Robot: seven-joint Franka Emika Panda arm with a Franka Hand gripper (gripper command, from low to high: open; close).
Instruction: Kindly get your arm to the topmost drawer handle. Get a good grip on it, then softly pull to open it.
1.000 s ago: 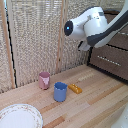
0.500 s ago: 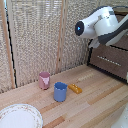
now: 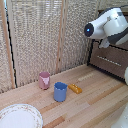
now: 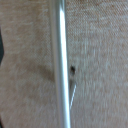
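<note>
Drawer (image 3: 111, 60) sat at the exterior view's right, a wide dark brown woven front, with the arm (image 3: 111, 26) hanging big and white right in front of its upper part. Honestly the arm's own bulk hid the fingers in that view, so I couldn't tell how far open they were or whether they had anything. The wrist view didn't help either: no fingers showed there at all.

What the wrist view did show was the drawer handle (image 4: 61, 65), a slim silver bar running lengthwise straight across the picture, filling it end to end, against blurry brown weave. So my guess was the handle lay dead ahead of the wrist and close, with its long axis crossing the view. The closing direction would need to straddle that bar across its thin side, not along it.

In the exterior view a thin pale line (image 3: 108, 60) on a lower front looked like another handle.

Wooden desk (image 3: 95, 102) carried a plate (image 3: 19, 118), a pink cup (image 3: 44, 80), a blue cup (image 3: 60, 91) and a small orange thing (image 3: 75, 88), all well apart from the drawer. Woven screen (image 3: 40, 35) stood behind.
</note>
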